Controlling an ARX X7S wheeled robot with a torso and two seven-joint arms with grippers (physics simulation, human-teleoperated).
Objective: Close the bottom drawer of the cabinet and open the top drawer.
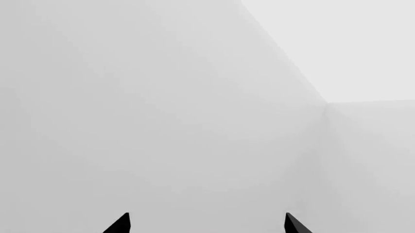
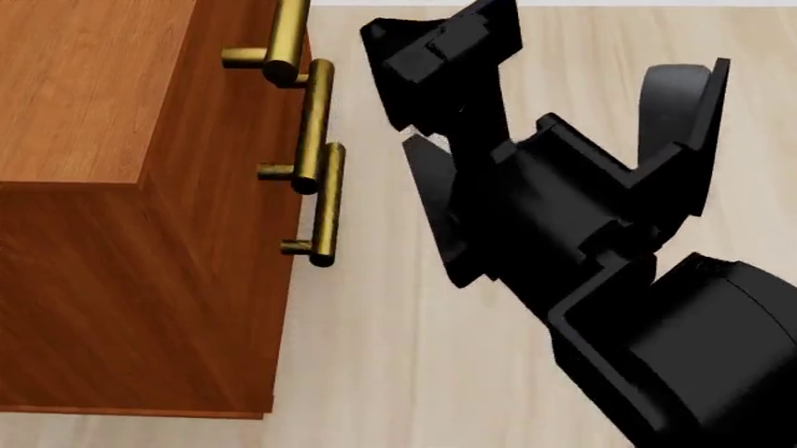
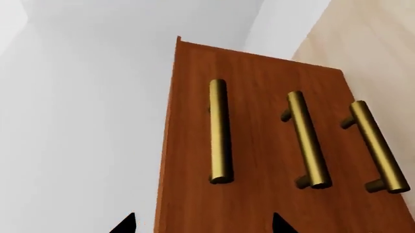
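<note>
The boxy reddish-brown wooden cabinet (image 2: 118, 233) shows warm streaked grain, paler on its top face and darker on the shaded side. Its three bar handles are brass-gold with a dull sheen; the one farthest from the floor (image 3: 219, 131) sits at about nine o'clock from the other two in the right wrist view. The plank floor (image 2: 373, 373) is pale beige with faint seams. The right tool (image 2: 430, 121) and arm are matte black. The walls (image 1: 162, 121) are plain off-white; the left tool (image 1: 207, 224) shows black tips.
</note>
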